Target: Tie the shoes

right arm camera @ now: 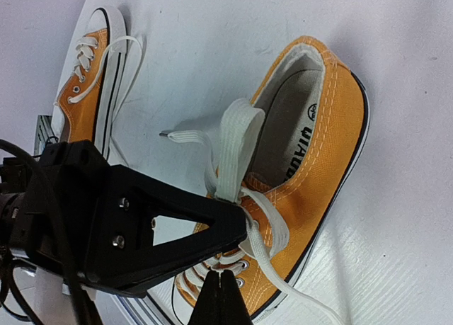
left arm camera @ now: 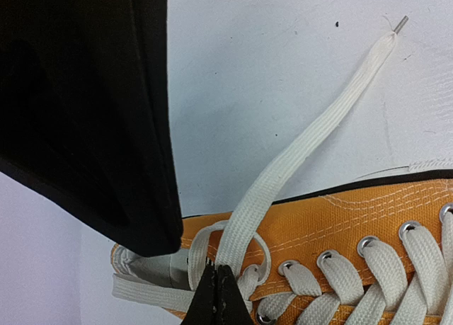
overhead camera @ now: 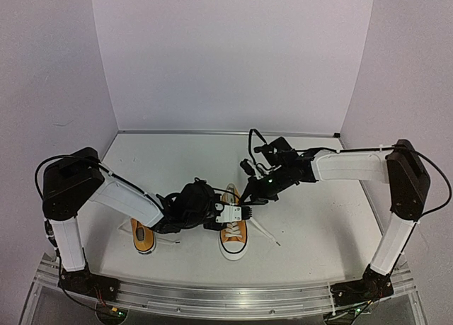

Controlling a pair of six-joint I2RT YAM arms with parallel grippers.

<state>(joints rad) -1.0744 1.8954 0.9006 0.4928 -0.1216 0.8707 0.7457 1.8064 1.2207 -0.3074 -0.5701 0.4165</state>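
while both arms reach in toward the middle of the table (overhead camera: 318, 219), their claws meet just above the tongue end of the middle shoe (overhead camera: 233, 234). this orange-yellow sneaker stands upright near the front edge, its white toe cap pointing to the near side. the left shoe (overhead camera: 144, 238) of the pair stands well apart from it, partly hidden under the left arm.

the left gripper (left arm camera: 217, 297) comes in from the left. its fingertips are pinched tight on a flat white lace (left arm camera: 304, 148), right at the top eyelets. from the pinch the lace runs out over the shoe's side. its free end lies flat on the table to the right of the shoe, and the small metal tip is in plain view.

the right gripper (right arm camera: 220, 297) comes in from the far right and hangs over the same shoe's opening. its two fingertips are pressed together with no gap showing. whether a strand is caught between them cannot be told, though a lace passes just beside them. in the right wrist view a short loop (right arm camera: 237, 137) of lace stands up from the tip of the left claw. it arches over the edge of the shoe's opening.
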